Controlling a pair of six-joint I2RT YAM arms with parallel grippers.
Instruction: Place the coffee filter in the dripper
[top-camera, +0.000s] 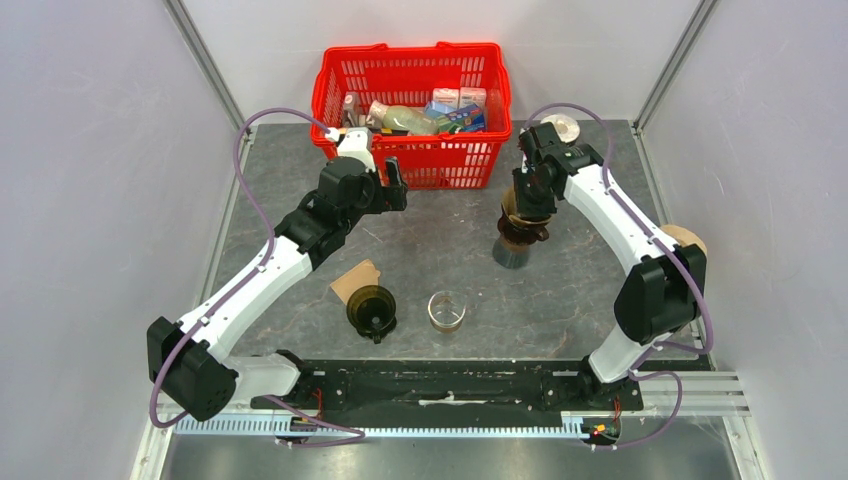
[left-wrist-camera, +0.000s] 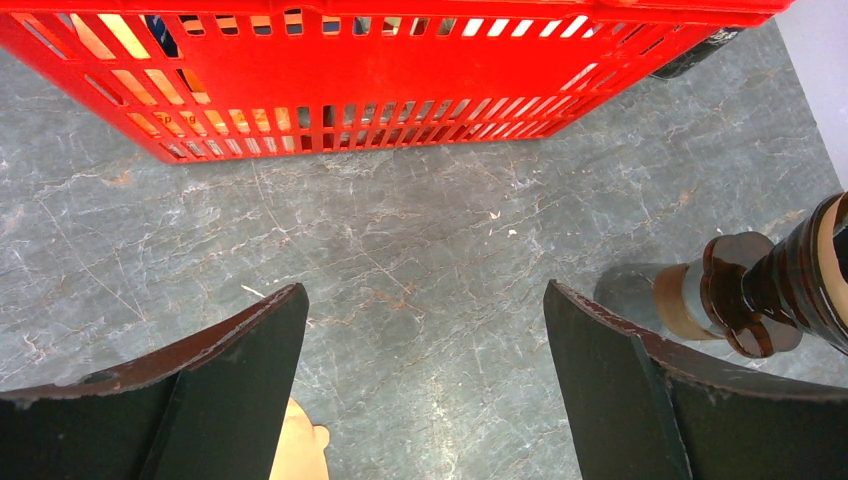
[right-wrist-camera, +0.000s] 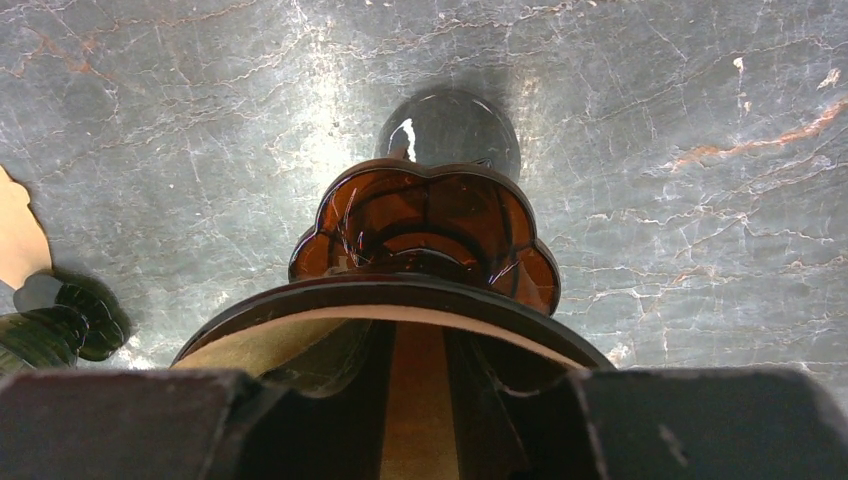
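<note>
An amber glass dripper (top-camera: 520, 222) stands over a clear glass (top-camera: 512, 252) at the right of the table. A tan coffee filter (right-wrist-camera: 300, 340) lines its inside. My right gripper (top-camera: 530, 196) is at the dripper's top, with its fingers (right-wrist-camera: 150, 420) close together on the filter. The dripper also shows in the left wrist view (left-wrist-camera: 770, 290). My left gripper (top-camera: 394, 186) hangs open and empty over bare table just in front of the red basket. A second, dark green dripper (top-camera: 372, 310) sits at the front, with a loose brown filter (top-camera: 356, 280) beside it.
The red basket (top-camera: 413, 155) with packets and bottles stands at the back centre. A small clear glass (top-camera: 446, 310) is right of the green dripper. A tape roll (top-camera: 561, 128) lies at the back right. A tan round object (top-camera: 686, 238) shows behind the right arm.
</note>
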